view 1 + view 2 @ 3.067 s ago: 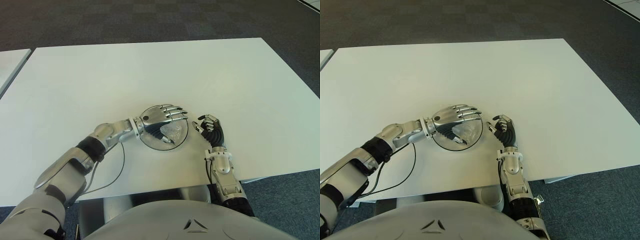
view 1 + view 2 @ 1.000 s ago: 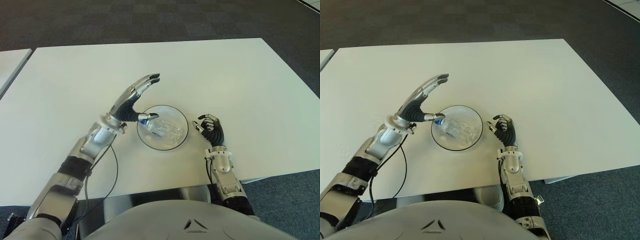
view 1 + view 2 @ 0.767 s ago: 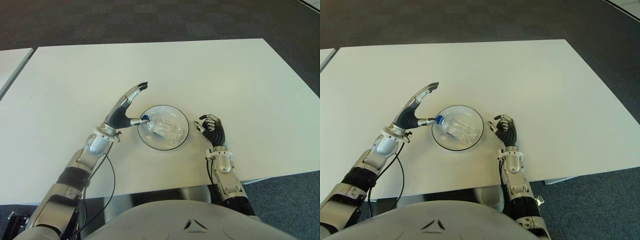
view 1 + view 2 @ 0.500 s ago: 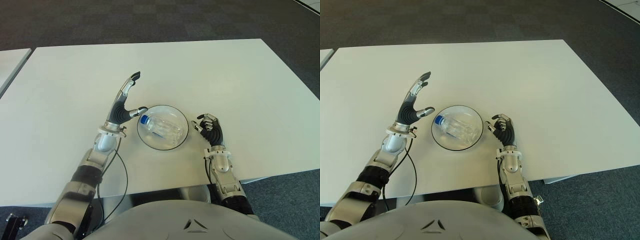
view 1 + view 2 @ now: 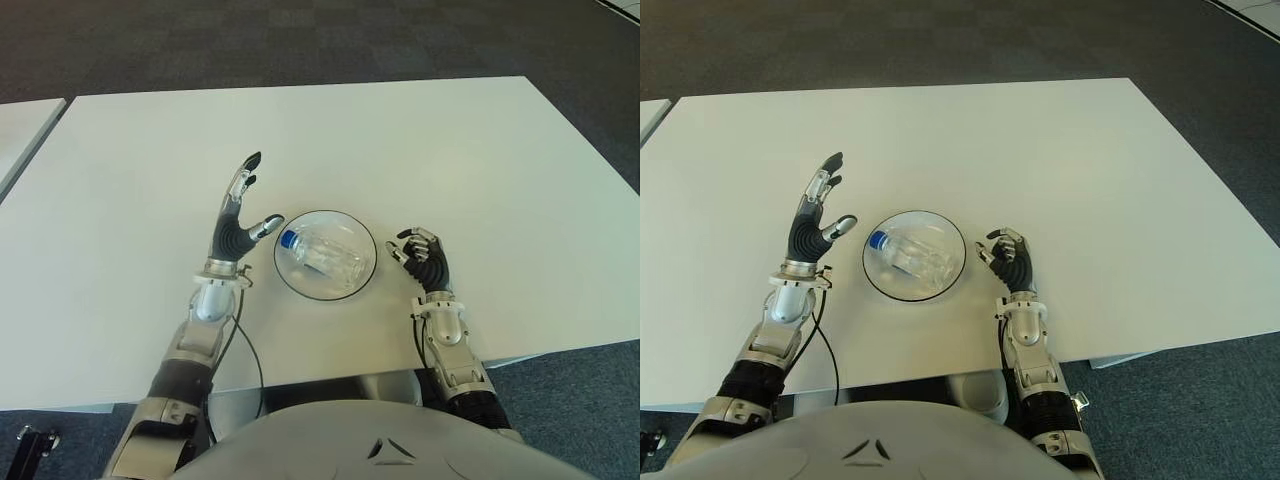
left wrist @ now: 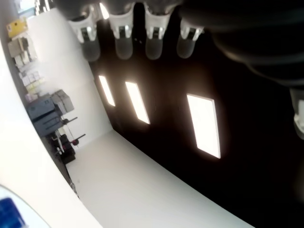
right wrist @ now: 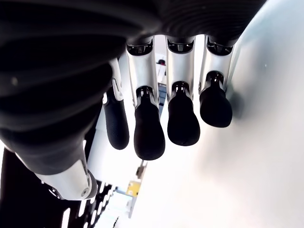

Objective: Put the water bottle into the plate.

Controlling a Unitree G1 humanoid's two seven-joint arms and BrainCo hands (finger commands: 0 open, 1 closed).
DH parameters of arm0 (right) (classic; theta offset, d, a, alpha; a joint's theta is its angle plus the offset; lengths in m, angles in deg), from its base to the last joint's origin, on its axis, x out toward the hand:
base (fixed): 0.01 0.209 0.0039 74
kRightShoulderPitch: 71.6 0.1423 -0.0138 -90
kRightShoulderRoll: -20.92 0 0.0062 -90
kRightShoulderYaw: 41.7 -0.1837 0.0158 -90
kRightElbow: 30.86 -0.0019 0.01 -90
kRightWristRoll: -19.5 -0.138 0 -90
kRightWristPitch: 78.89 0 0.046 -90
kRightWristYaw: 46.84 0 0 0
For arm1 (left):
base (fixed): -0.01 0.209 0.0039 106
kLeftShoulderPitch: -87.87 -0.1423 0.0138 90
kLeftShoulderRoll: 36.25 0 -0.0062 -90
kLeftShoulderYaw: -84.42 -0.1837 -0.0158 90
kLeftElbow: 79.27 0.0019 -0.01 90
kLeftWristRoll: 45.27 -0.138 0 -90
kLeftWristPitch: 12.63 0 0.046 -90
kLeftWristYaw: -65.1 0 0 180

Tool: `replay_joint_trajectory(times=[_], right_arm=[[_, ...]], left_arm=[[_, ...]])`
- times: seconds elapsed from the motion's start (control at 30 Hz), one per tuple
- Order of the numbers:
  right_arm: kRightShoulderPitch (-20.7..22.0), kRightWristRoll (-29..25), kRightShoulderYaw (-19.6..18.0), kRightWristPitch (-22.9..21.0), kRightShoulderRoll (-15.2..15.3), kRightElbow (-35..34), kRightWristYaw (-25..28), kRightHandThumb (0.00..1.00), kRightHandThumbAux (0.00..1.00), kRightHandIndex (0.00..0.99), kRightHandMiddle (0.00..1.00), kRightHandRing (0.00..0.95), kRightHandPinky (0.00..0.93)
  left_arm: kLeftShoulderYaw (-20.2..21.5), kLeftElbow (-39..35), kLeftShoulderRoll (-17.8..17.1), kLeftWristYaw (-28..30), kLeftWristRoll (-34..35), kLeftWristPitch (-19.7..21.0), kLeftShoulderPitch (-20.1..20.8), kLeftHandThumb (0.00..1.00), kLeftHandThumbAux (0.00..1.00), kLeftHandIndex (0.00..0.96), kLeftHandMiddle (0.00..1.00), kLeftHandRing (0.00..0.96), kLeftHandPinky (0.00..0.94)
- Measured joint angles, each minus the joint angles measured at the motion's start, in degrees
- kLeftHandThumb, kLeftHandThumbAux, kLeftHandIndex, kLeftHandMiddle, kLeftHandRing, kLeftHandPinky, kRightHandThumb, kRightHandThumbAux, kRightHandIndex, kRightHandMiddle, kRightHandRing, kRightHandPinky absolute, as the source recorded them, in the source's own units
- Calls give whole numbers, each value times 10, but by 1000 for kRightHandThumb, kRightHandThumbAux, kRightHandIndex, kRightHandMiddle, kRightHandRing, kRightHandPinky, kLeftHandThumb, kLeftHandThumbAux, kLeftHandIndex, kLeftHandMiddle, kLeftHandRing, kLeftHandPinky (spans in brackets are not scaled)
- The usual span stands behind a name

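Your left hand point(image 5: 235, 222) has swung up and away from the plate since 1 second ago, and it now stands raised just left of the rim, its 4 fingers straight and spread, thumb angled toward the dish, holding nothing. Beside it, the clear plastic water bottle with the blue cap point(image 5: 321, 253) lies on its side inside the round transparent glass plate with the dark rim point(image 5: 362, 281), cap toward your left hand. Your right hand point(image 5: 423, 259) shows just right of the plate, fingers curled and empty. Watch the thumb as you pull back over the white table point(image 5: 480, 160): clipping the rim could jolt the plate and roll the bottle out.
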Motion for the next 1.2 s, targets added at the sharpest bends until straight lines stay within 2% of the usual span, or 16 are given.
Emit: replay_joint_trajectory(times=[0.53, 0.9, 1.2], right_arm=[[1, 0, 1, 0, 1, -1, 2, 704, 731, 436, 739, 734, 716], [-2, 0, 1, 0, 2, -1, 2, 704, 731, 435, 732, 725, 711], [-2, -4, 1, 0, 2, -2, 4, 704, 730, 435, 732, 724, 712]], left_arm=[[27, -4, 50, 11, 66, 5, -32, 16, 345, 0, 0, 0, 0], [50, 40, 77, 11, 82, 8, -42, 0, 379, 0, 0, 0, 0], [76, 85, 87, -2, 78, 11, -45, 0, 428, 0, 0, 0, 0]])
